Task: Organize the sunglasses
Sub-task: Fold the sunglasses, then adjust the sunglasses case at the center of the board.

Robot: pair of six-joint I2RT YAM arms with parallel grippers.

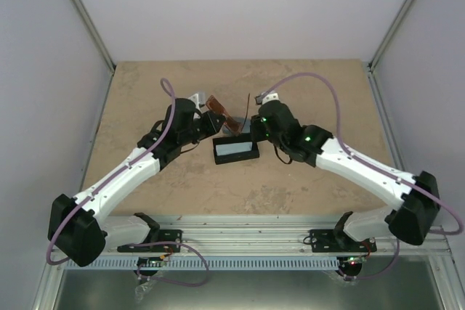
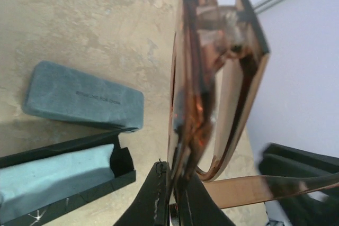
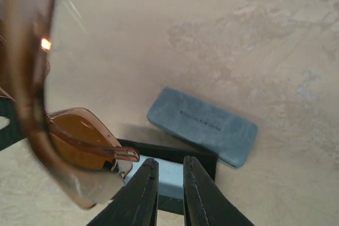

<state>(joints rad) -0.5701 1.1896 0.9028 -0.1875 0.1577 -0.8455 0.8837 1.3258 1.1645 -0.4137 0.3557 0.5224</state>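
Observation:
My left gripper [image 1: 205, 115] [image 2: 172, 170] is shut on the brown/amber sunglasses [image 1: 218, 104] [image 2: 188, 93] and holds them in the air above the table, lenses edge-on, one arm folded out to the right. In the right wrist view the amber sunglasses [image 3: 79, 146] hang at the left, one arm blurred close to the camera. My right gripper [image 1: 252, 130] [image 3: 169, 162] is just right of them, its fingers slightly apart with nothing between them, above the open black case [image 1: 236, 150] [image 3: 175, 154]. The black-framed pair is out of view.
The open black case [image 2: 119, 165] holds a light-blue cloth [image 2: 53, 181] [image 1: 236, 149]. A closed grey-blue case [image 2: 85, 101] [image 3: 204, 125] lies on the beige table just beyond it. Grey walls stand on the left, right and back.

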